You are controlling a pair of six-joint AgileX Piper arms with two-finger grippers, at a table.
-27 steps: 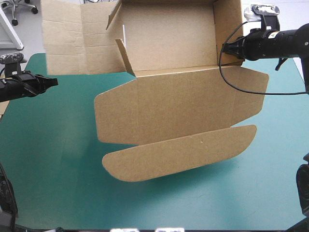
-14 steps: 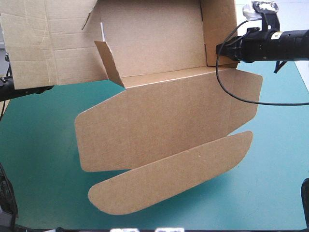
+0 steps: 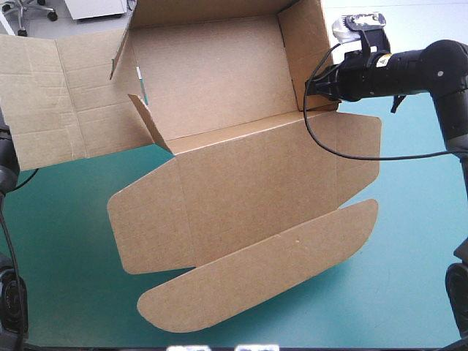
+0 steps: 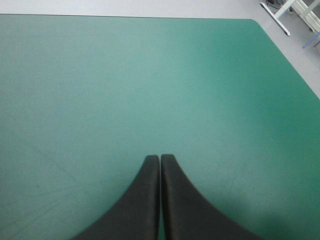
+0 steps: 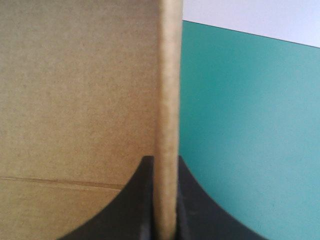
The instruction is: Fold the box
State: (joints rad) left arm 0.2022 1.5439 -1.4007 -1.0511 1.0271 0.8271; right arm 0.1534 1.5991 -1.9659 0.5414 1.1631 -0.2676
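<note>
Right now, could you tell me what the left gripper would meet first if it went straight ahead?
Probably the teal-green cover: nothing else lies ahead of the shut left gripper, and the box is outside its view.

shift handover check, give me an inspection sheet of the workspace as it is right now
surface: teal-green cover, smooth, no spills seen
job's things: brown box partly formed, an open tray with the lid flat and the left side panel unfolded; appears lifted
clutter: nothing seen
grippers: right gripper shut on the box's right wall; left gripper shut, holding nothing, over bare cover
cables: nothing foreign seen
surroundings: nothing seen at the table
</note>
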